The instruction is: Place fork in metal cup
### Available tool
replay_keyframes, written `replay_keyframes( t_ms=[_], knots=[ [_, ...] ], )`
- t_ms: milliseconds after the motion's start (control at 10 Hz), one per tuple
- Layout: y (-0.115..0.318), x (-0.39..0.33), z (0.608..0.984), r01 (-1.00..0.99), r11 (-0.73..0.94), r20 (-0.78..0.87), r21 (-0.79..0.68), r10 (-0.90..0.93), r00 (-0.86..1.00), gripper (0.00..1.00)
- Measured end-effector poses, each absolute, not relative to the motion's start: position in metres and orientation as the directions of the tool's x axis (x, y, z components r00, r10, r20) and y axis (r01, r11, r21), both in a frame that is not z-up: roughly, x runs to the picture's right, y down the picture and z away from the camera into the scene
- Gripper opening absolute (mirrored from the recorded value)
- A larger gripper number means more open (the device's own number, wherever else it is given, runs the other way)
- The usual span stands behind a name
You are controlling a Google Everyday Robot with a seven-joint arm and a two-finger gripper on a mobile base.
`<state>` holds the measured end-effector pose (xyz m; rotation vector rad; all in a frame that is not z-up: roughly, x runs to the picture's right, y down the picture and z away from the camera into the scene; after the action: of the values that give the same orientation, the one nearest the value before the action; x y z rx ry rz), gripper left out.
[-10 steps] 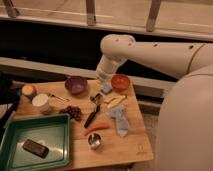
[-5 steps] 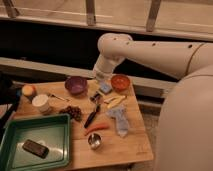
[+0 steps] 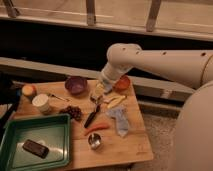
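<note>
In the camera view the gripper (image 3: 98, 94) hangs high over the middle of the desk (image 3: 132, 145), between the purple bowl (image 3: 76, 85) and the orange bowl (image 3: 121, 83); I cannot tell whether its jaws are apart or closed, or have hold of anything. The fork (image 3: 58, 97) lies flat on the desk well left of the jaws, between the purple bowl and the white cup (image 3: 41, 103). The metal cup (image 3: 94, 141) stands near the desk's lower edge, just below the carrot (image 3: 96, 128).
</note>
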<state>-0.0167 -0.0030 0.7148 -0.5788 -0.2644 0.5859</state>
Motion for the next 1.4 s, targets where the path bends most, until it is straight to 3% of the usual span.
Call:
replay_keyframes(
  t_ms=[900, 1400],
  knots=[
    [-0.041, -0.201, 0.772, -0.318, 0.717, 0.273, -0.621, 0.578, 0.769, 0.66],
    [-0.044, -0.219, 0.777, -0.296, 0.719, 0.3, -0.629, 0.575, 0.761, 0.66]
  ],
)
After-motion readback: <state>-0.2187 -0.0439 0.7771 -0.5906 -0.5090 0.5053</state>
